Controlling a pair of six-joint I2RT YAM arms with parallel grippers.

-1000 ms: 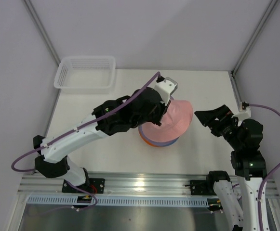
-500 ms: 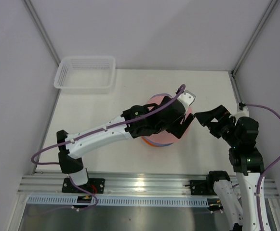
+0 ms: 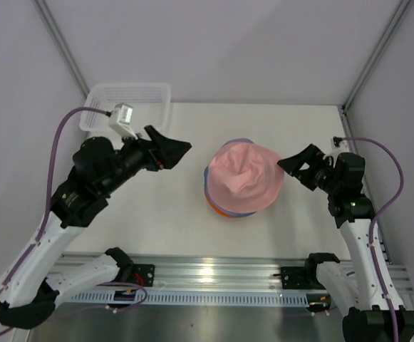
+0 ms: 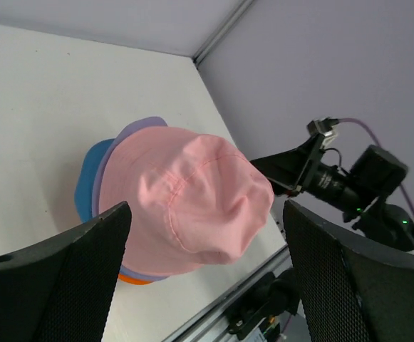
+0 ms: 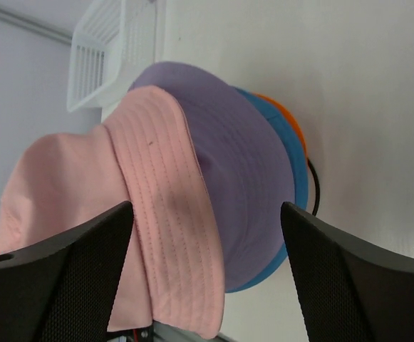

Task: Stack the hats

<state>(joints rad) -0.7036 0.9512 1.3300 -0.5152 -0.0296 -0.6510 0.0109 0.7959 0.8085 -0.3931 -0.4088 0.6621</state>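
The hats sit in one pile at mid table. The pale pink hat (image 3: 244, 177) lies on top, crumpled and tilted. Under it show the lavender brim (image 4: 142, 132), the blue brim (image 4: 89, 178) and an orange edge (image 4: 132, 278). My left gripper (image 3: 178, 153) hovers open to the left of the pile, apart from it, and holds nothing. In its wrist view that gripper (image 4: 207, 206) frames the pink hat (image 4: 192, 199) from a distance. My right gripper (image 3: 291, 171) stands open just right of the pink brim; in its own view the right gripper (image 5: 207, 206) faces the pink (image 5: 157, 235) and lavender (image 5: 228, 157) brims.
A white mesh basket (image 3: 126, 107) stands at the back left corner. A thin black wire (image 5: 315, 192) shows under the pile's right side. The metal rail (image 3: 207, 274) with both arm bases runs along the near edge. Walls close in on both sides.
My left gripper opened, let go of the pink hat and pulled far back to the left. The pink hat now rests on the pile. My right gripper edged nearer the pile.
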